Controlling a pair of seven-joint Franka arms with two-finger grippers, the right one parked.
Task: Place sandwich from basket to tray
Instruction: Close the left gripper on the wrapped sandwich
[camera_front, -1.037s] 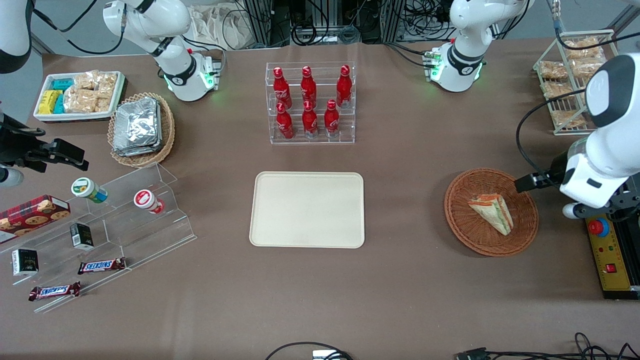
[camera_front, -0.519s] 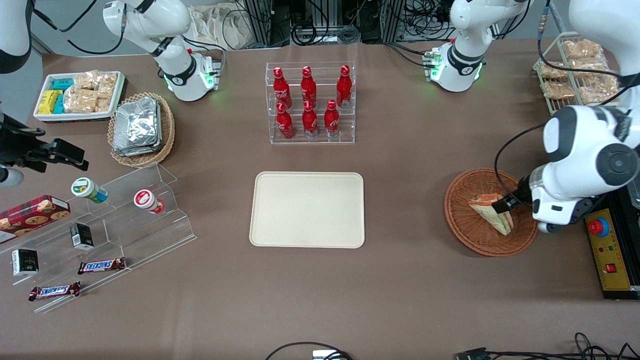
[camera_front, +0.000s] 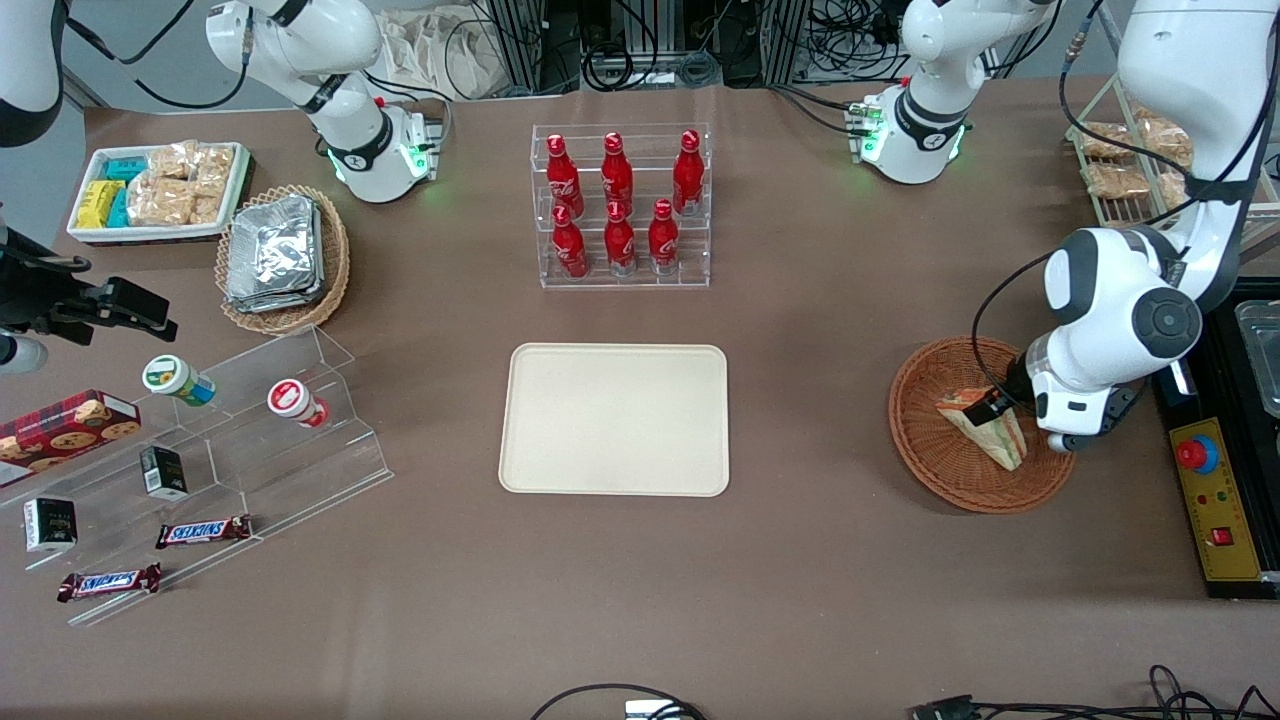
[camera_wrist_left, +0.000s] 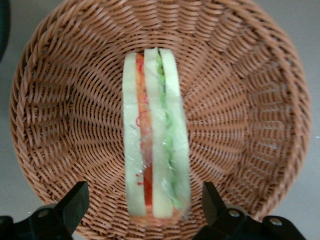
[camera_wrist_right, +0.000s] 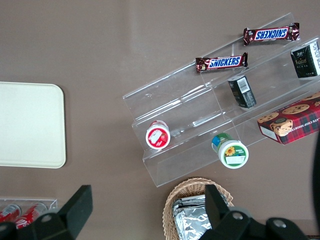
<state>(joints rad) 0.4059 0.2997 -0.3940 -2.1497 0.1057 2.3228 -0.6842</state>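
Sandwich (camera_wrist_left: 156, 145) between open gripper (camera_wrist_left: 145, 205) fingers, in basket (camera_wrist_left: 250, 100)

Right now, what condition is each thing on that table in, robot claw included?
sandwich: lying in the basket, not gripped
basket: holds only the sandwich
tray: bare
gripper: open, fingers either side of the sandwich, above the basket
red bottles: upright in their clear rack

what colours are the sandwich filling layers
Orange-red and green between pale bread on the sandwich, clearest in the left wrist view.
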